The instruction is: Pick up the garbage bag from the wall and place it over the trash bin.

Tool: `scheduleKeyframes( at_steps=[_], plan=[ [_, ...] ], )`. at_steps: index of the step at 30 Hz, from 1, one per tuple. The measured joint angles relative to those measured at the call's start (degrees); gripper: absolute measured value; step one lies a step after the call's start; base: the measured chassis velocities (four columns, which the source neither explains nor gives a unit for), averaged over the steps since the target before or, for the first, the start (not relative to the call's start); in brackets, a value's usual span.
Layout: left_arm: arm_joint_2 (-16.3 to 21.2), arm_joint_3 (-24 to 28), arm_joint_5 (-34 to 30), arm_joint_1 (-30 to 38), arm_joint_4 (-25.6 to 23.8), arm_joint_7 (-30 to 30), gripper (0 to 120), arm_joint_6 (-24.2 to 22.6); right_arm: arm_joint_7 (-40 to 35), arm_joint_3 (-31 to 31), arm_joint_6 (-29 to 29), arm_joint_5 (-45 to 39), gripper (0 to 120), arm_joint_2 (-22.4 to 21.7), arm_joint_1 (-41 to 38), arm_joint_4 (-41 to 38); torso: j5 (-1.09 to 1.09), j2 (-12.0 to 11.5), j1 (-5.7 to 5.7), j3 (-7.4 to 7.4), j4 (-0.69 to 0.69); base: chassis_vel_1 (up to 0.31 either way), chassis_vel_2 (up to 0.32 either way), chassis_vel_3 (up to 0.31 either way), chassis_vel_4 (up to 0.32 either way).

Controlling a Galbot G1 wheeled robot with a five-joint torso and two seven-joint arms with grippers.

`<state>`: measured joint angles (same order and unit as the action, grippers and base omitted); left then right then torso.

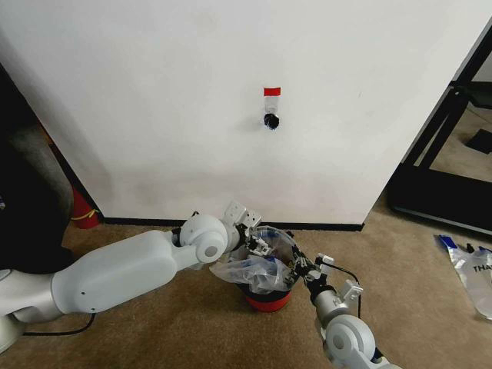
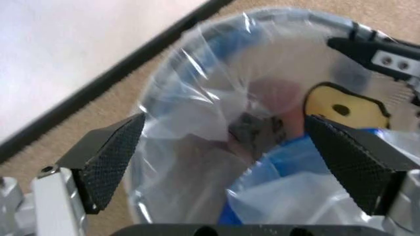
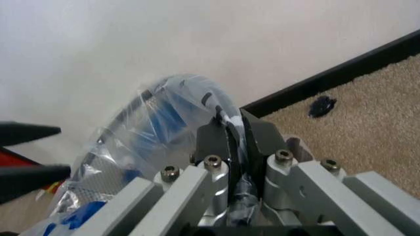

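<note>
While the bin (image 1: 268, 296) stands on the carpet (image 1: 415, 269) just in front of the wall (image 1: 192, 92), the bag (image 1: 250, 270) is draped over it, its clear film crumpled across the rim and hanging down the side facing the robot. The bin's red base is seen below the film in the head view.

The left gripper (image 1: 257, 243) is held at the bin's far-left rim, the left arm stretching in from the lower left. In the left wrist view its fingers (image 2: 108, 160) are spread wide, one on each side of the bin's mouth, with nothing clamped between them; the bag (image 2: 217, 147) lines the opening below, with blue print and part of the yellow smiley visible.

The right gripper (image 1: 301, 267) is placed at the near-right rim. In the right wrist view its fingers (image 3: 213, 140) are pressed together on a fold of the bag (image 3: 151, 128), which is stretched away from them in a clear arc with blue print.

On the wall a red tape strip (image 1: 272, 91) is fixed above a black hook (image 1: 270, 120). A black baseboard (image 1: 154, 223) runs along the wall's foot. Another clear-and-blue bag (image 1: 473, 269) lies on the carpet well to the right.
</note>
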<state>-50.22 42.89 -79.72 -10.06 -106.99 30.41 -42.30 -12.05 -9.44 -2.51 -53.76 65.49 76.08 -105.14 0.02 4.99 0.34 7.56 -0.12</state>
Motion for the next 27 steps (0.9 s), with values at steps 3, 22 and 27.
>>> scheduleKeyframes(
  at_steps=[3, 22, 27],
  plan=[
    [0.2, -1.6, -2.9, -0.9, -0.7, 0.4, 91, 0.0, 0.0, 0.0, 0.0, 0.2, 2, -0.1, 0.0, 0.2, 0.00, 0.0, 0.00, 0.00, 0.00, 0.000, 0.000, 0.000, 0.000],
    [2.0, -0.8, -7.8, -3.3, 2.6, -1.3, 50, 0.1, -0.1, 0.1, 0.4, 0.5, 2, -0.3, -0.3, 0.4, -0.02, 0.0, 0.00, 0.00, 0.00, 0.000, 0.000, 0.000, 0.000],
    [2.3, -2.6, -11.6, -3.9, 1.2, -0.4, 66, 0.2, -0.2, 0.1, 0.5, 1.0, 2, -0.2, -0.1, 0.8, -0.02, 0.0, 0.00, 0.00, -0.01, 0.000, 0.000, 0.000, 0.000]
  ],
)
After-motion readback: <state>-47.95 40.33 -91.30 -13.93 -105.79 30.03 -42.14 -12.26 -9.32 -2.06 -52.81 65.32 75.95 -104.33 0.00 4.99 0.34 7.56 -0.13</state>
